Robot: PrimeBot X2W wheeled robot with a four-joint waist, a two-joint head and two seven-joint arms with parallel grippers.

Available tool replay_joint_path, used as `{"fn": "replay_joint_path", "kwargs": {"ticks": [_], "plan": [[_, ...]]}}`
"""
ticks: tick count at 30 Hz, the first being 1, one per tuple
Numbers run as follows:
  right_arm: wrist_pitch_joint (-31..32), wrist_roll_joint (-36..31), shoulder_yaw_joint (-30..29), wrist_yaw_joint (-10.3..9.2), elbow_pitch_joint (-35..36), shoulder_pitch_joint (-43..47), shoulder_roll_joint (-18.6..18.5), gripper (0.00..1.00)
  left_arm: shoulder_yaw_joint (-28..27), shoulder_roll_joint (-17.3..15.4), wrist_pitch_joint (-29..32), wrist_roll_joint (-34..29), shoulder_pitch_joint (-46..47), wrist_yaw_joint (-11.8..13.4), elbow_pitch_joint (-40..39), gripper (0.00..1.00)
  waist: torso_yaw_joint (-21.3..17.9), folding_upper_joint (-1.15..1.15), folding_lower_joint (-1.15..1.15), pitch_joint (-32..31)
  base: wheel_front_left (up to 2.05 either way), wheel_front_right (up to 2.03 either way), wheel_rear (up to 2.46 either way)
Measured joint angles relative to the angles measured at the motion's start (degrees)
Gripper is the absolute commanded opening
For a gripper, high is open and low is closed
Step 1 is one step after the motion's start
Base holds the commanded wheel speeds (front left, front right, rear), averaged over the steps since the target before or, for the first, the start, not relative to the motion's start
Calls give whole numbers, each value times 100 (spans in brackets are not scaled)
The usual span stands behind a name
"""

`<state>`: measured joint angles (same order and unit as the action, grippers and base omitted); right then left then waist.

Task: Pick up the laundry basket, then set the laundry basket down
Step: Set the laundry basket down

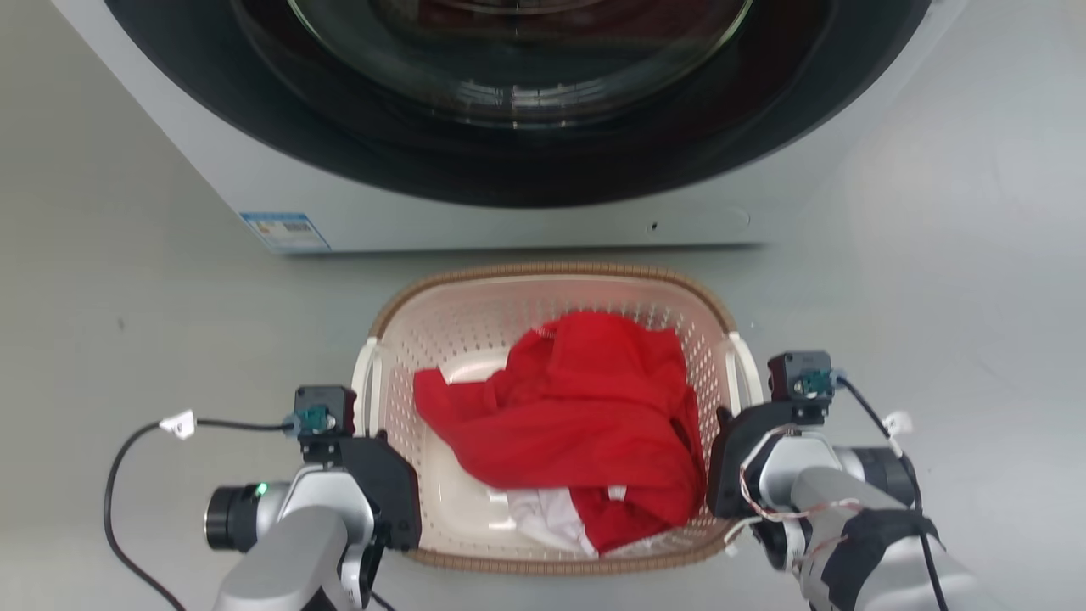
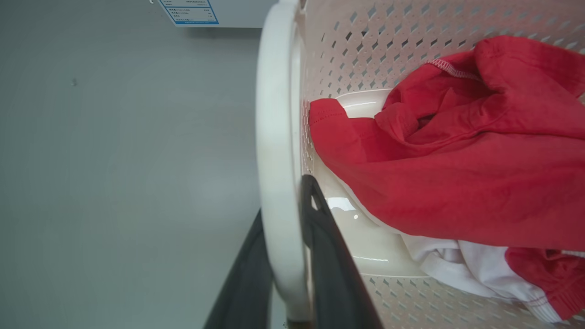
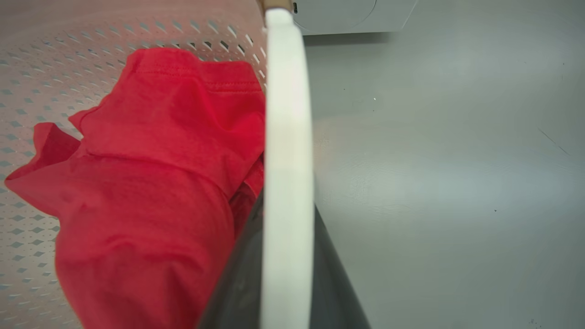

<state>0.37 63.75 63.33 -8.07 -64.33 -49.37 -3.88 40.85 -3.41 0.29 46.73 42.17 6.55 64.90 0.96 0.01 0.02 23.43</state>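
The laundry basket (image 1: 551,271) is cream-white with perforated walls and a brown woven-look rim, and stands in front of the washer. A red garment (image 1: 577,399) lies in it over a white one (image 1: 543,518). My left gripper (image 1: 373,441) is at the basket's left white handle (image 1: 365,382). In the left wrist view the gripper (image 2: 285,196) has one dark finger (image 2: 329,256) on each side of that handle (image 2: 274,114), pressed against it. My right gripper (image 1: 731,424) (image 3: 288,203) clamps the right handle (image 3: 288,114) the same way. I cannot tell whether the basket touches the floor.
The washer (image 1: 509,212) stands just beyond the basket, its round dark door (image 1: 517,76) closed and a blue label (image 1: 284,231) at its lower left. Grey floor (image 1: 127,322) spreads to both sides. A black cable (image 1: 119,475) loops off my left wrist.
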Motion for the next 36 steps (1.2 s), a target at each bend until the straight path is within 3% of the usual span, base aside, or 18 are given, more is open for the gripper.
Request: {"fn": "replay_joint_path", "kwargs": {"ticks": [15, 36], "plan": [[-226, -233, -2, 2, -158, -1097, 8, 0, -60, -118, -221, -131, 951, 2, -36, 0, 25, 0, 0, 1280, 0, 0, 0], [-651, -323, 2, 2, -289, -1788, -2, 0, -99, -149, -502, -267, 1785, 7, 22, 0, 103, 0, -1, 2647, 0, 0, 0]]}}
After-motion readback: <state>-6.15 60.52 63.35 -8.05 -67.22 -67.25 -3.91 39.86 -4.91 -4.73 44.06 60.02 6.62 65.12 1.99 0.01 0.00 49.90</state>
